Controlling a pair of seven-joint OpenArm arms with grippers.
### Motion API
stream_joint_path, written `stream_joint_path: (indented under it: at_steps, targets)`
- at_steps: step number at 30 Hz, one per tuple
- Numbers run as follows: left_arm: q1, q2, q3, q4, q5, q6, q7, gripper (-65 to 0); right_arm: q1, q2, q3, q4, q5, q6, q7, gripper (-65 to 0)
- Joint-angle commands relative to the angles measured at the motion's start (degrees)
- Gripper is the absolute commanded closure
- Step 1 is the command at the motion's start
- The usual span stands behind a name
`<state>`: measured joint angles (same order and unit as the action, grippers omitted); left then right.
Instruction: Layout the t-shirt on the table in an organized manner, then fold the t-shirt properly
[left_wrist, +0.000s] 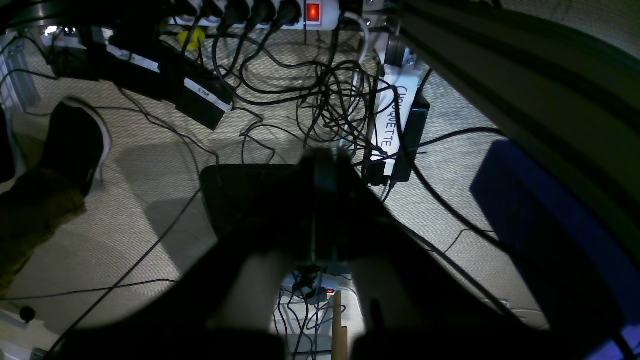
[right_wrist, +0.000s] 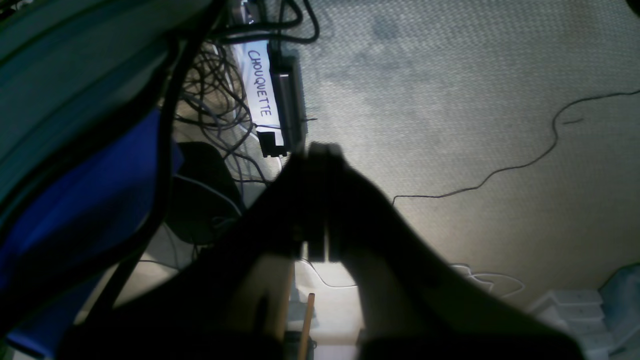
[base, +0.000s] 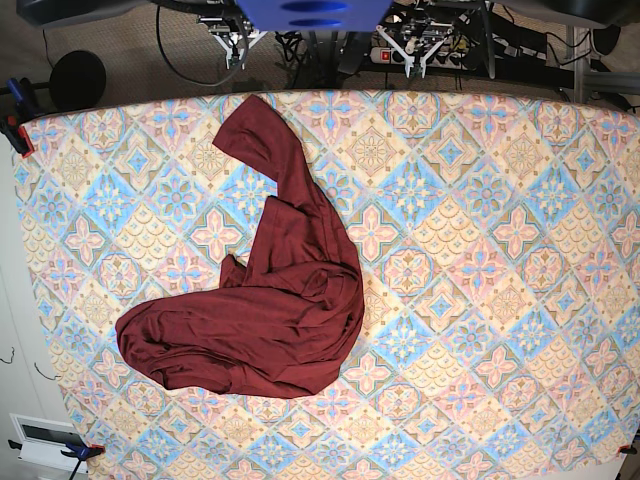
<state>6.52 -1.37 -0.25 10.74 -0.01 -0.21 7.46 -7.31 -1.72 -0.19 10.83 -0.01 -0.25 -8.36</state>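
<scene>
Lying crumpled on the table (base: 480, 250), the t-shirt (base: 270, 310) occupies the left half of the tabletop in the base view. Its bunched body sits toward the near left corner; one long sleeve runs up to the far edge. Both arms are parked beyond the far edge, clear of the cloth. The left gripper (left_wrist: 320, 170) points at the floor above tangled cables (left_wrist: 340, 100), jaws closed on nothing. The right gripper (right_wrist: 320, 155) likewise faces the carpet (right_wrist: 450, 100), jaws closed and empty.
</scene>
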Motion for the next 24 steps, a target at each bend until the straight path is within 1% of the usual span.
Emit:
stream_joint_path:
  at_steps: [1, 8, 12, 16, 24]
  targets:
    - [0.1, 0.2, -0.1, 0.3, -0.3, 0.1, -0.3, 0.0, -0.2, 0.1, 0.1, 0.1, 0.1, 0.1, -0.1, 0.0]
    - [0.1, 0.2, -0.1, 0.3, -0.3, 0.1, -0.3, 0.0, -0.2, 0.1, 0.0, 0.1, 0.1, 0.1, -0.5, 0.0]
    - [0.1, 0.2, -0.1, 0.3, -0.3, 0.1, -0.3, 0.0, -0.2, 0.1, 0.0, 0.1, 0.1, 0.1, -2.4, 0.0]
    - [0.1, 0.2, -0.1, 0.3, -0.3, 0.1, -0.3, 0.0, 2.3, 0.1, -0.1, 0.1, 0.1, 0.1, -2.5, 0.0]
    - [0.7, 0.1, -0.1, 0.3, -0.3, 0.1, -0.4, 0.0, 2.2, 0.1, -0.1, 0.1, 0.1, 0.1, -2.1, 0.0]
